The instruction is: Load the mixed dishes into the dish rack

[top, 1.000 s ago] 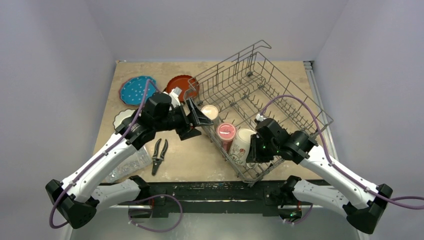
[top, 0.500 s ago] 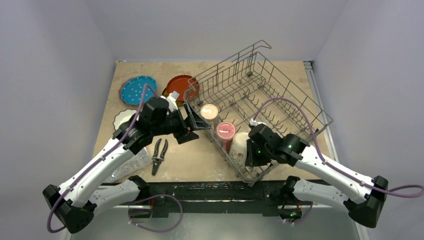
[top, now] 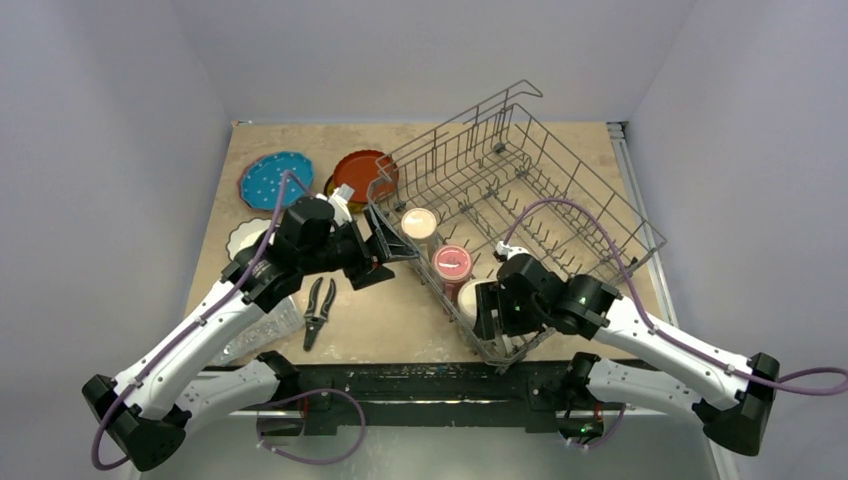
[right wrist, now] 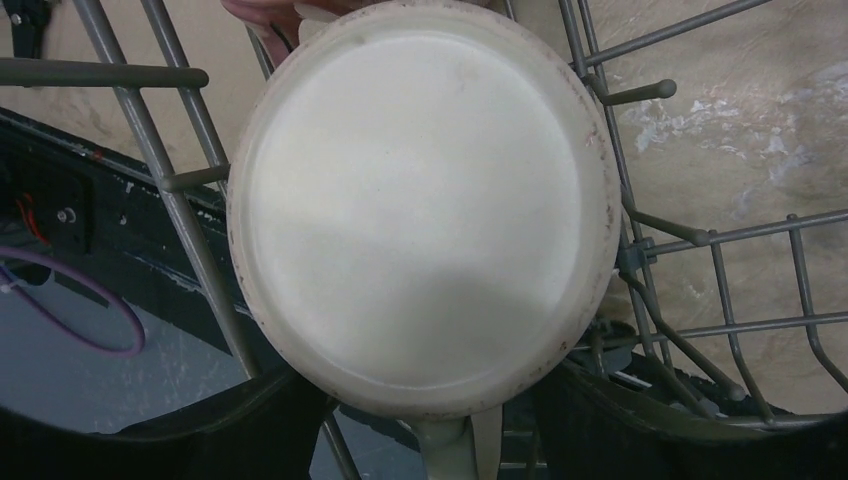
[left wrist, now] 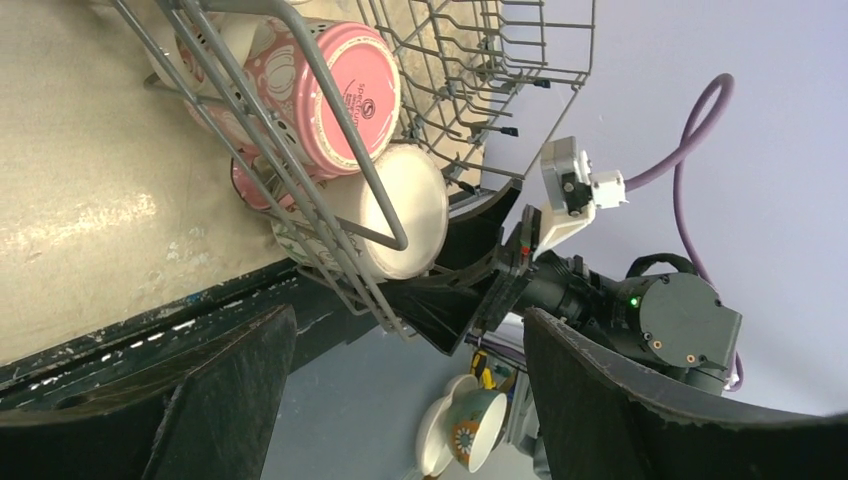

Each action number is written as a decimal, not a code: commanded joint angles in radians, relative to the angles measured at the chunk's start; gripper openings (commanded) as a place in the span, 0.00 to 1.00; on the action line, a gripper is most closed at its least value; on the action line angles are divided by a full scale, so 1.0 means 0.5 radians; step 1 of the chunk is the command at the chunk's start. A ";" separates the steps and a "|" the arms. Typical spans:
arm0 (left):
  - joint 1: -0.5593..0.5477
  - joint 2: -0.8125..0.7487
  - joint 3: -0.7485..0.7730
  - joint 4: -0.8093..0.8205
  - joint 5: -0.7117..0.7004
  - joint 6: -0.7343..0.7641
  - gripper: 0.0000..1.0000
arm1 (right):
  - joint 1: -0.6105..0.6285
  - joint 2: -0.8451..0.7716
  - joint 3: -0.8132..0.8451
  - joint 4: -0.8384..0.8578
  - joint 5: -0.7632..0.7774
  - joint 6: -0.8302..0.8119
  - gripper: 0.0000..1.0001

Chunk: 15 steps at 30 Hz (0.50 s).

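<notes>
From above, we see the dish rack (top: 470, 160) set at an angle on the right half of the table (top: 400, 310). Three mugs line its near-left wall: a pale cup (top: 419, 224), a maroon mug (top: 452, 262) and a cream mug (top: 467, 298). The right gripper (top: 487, 310) sits just beside the cream mug. The left gripper (top: 388, 245) hovers outside the rack, near the pale cup. A blue dotted plate (top: 274, 180), a red-orange plate (top: 362, 172) and a white bowl (top: 245, 235) lie on the table to the left, with pliers (top: 318, 310) nearer us.

In the left wrist view, the left fingers (left wrist: 200, 400) are spread wide with nothing between them. The maroon and cream mugs lie behind the rack's wires.

In the right wrist view, the cream mug's round base fills the frame inside the rack. The right fingers (right wrist: 640, 430) stand apart at the lower corners, released and not pinching it.
</notes>
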 commanded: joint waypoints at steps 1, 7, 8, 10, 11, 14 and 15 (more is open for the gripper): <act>-0.002 -0.042 0.070 -0.052 -0.076 0.058 0.83 | 0.000 -0.108 0.071 0.062 0.028 0.069 0.72; 0.024 -0.045 0.232 -0.279 -0.185 0.210 0.84 | 0.000 -0.165 0.090 0.003 0.010 0.106 0.62; 0.028 -0.045 0.256 -0.316 -0.205 0.233 0.84 | 0.000 -0.185 0.059 0.034 -0.005 0.118 0.58; 0.029 -0.045 0.299 -0.375 -0.247 0.280 0.84 | 0.000 -0.210 -0.021 0.104 -0.029 0.148 0.51; 0.031 -0.041 0.314 -0.403 -0.263 0.297 0.84 | 0.000 -0.209 -0.053 0.131 -0.053 0.164 0.49; 0.038 -0.030 0.348 -0.465 -0.292 0.330 0.84 | 0.000 -0.182 -0.120 0.143 -0.058 0.145 0.37; 0.043 -0.029 0.357 -0.484 -0.303 0.341 0.84 | -0.002 -0.173 -0.126 0.134 -0.058 0.135 0.36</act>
